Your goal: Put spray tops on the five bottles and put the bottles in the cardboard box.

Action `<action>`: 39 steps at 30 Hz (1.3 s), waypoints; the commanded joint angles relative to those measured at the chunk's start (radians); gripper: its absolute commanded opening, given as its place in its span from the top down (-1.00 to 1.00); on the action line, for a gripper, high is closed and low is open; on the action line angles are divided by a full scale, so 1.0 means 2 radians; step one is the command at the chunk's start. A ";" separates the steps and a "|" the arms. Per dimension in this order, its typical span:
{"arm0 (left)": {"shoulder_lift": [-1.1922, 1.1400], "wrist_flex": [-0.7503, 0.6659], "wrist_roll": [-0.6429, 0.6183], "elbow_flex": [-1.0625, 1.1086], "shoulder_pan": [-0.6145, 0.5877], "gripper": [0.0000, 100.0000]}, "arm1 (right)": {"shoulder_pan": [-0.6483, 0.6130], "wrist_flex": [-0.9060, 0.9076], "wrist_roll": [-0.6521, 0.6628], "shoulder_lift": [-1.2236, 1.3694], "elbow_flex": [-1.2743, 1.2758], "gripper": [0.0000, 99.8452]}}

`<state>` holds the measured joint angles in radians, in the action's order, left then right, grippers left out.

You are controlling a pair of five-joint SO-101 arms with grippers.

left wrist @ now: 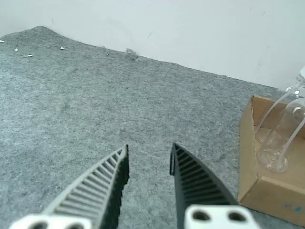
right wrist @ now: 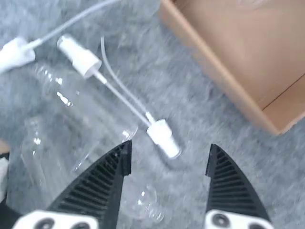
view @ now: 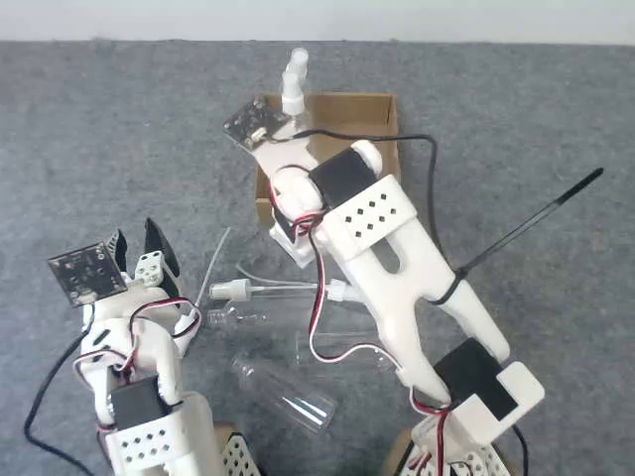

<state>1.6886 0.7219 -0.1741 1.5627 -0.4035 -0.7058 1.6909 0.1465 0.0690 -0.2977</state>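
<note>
Left pincer (left wrist: 148, 150): jaws partly open with a modest gap; nothing held; grey mat (left wrist: 119, 95) beneath and beyond its tips.
Right pincer (right wrist: 169, 145): jaws about half open; nothing held; hangs over loose parts beside the box.
Spray top (right wrist: 163, 137): white; lies on the mat directly under the right pincer's gap, between its two tips.
Second spray top (right wrist: 78, 56): farther out past the right pincer's tips; its thin tube runs back towards the first.
Clear bottles (right wrist: 62, 95): on their sides on the mat, under and beyond one finger of the right pincer.
Cardboard box (right wrist: 228, 62): open; past the right pincer's other finger; well ahead of the left pincer, off to one side.
Capped bottles (view: 295, 74): two, upright in the box's far corner; beyond both pincers.
</note>
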 commanded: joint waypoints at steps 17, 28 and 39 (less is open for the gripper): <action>0.008 -0.017 0.004 -0.001 -0.005 0.73 | -0.076 0.049 0.032 -0.046 0.005 0.59; 0.008 -0.051 0.002 0.012 -0.033 0.73 | -0.102 -0.072 0.093 -0.148 0.200 0.58; 0.008 -0.051 0.002 0.012 -0.033 0.73 | -0.105 -0.211 0.094 -0.172 0.346 0.44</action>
<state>1.6886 0.6483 -0.1741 1.5980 -0.4649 -0.9037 1.3349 0.3168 -0.2179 0.3728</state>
